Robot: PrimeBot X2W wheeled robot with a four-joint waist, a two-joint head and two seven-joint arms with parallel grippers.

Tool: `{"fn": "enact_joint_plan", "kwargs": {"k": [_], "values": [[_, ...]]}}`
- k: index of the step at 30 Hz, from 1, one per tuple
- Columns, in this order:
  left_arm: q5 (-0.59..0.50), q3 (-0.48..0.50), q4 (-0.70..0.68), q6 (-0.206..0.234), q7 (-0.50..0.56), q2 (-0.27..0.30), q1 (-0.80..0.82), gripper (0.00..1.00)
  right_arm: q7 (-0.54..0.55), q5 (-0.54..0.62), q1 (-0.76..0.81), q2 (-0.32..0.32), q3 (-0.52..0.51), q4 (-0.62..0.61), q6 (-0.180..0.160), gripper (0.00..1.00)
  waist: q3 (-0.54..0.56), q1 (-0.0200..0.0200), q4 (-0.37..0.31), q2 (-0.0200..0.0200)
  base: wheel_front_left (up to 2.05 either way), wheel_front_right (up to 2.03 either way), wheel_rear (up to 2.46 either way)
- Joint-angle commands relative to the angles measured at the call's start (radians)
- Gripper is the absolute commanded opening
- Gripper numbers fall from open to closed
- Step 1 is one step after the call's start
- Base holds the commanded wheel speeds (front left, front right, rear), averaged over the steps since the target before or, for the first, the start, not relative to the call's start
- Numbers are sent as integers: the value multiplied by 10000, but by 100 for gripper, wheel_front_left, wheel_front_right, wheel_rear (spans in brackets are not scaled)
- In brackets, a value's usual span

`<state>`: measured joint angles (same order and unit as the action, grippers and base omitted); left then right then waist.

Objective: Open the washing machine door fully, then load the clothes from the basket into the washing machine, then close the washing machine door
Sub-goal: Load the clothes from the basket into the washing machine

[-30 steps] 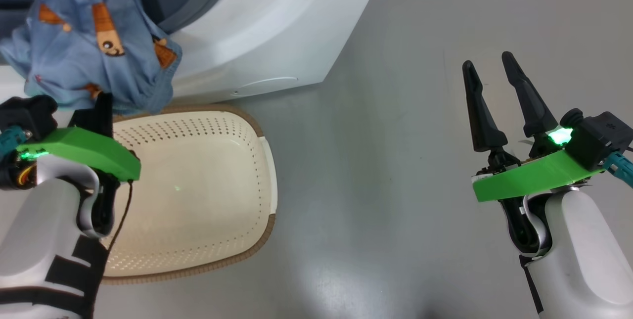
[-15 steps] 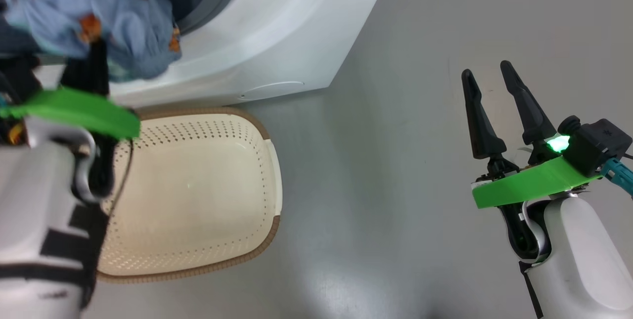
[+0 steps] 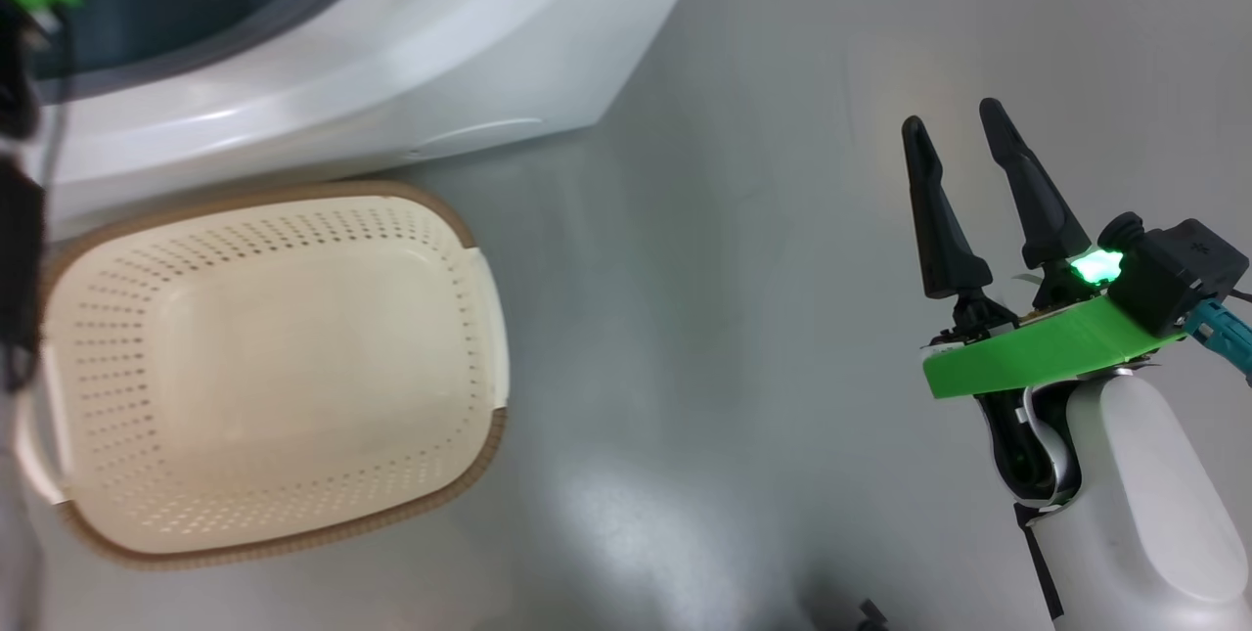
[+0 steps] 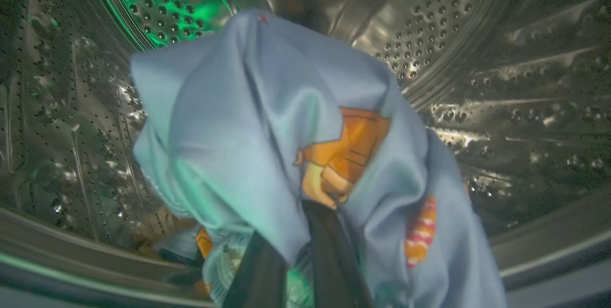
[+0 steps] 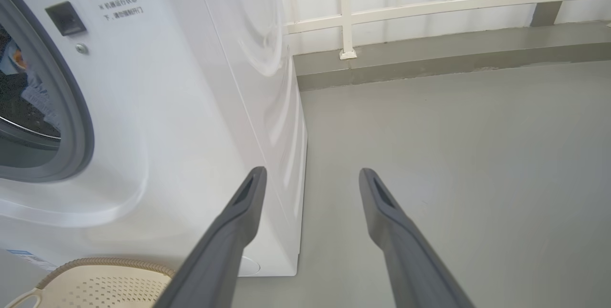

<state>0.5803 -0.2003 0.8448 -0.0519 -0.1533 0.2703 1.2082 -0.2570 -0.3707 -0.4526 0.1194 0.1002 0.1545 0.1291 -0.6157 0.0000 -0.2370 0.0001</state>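
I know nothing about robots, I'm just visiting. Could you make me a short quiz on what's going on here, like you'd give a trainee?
1. True or false: the basket has clothes in it.
2. Where is the blue garment that the left pincer grips?
A. in the basket
B. inside the steel drum
C. in the right pincer
3. Fill in the missing word: the right pincer's two fingers stand ____ and hold nothing.

Key: 1 false; 2 B; 3 open.
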Motion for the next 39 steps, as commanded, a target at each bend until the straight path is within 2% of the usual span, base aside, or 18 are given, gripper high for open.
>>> {"fn": "enact_joint_plan", "kwargs": {"k": [1,9,10,11,12,20,31,39], "values": [[-102,235,59,127,-232,518,626,0,-48,-24,72,-67,156,-268,16,100,-388,0,-408,-1,0,0,0],[-589,314,1468,933,-925,678,2003,0,-48,-32,53,-184,202,-286,16,100,-555,0,-713,-1,0,0,0],[-645,232,1744,951,-838,660,2077,21,-48,-29,52,-189,203,-278,16,100,-553,0,-715,-1,0,0,0],[-713,118,2011,913,-697,641,2154,91,-48,-22,51,-194,206,-270,16,100,-549,0,-711,-1,0,0,0],[-831,-31,2240,889,-606,639,2236,100,-48,-9,48,-198,207,-261,16,100,-544,0,-697,-1,0,0,0],[-1167,-514,3392,924,-207,605,2568,100,-48,52,19,-155,211,-235,16,100,-448,0,-509,-1,0,0,0],[-972,-651,3997,323,-562,361,2006,100,-48,68,100,-31,164,-117,16,100,226,0,-128,-1,0,0,0],[-931,-730,3706,-57,-1017,153,937,100,-48,86,275,43,127,-47,16,100,930,0,219,-1,0,0,0]]}}
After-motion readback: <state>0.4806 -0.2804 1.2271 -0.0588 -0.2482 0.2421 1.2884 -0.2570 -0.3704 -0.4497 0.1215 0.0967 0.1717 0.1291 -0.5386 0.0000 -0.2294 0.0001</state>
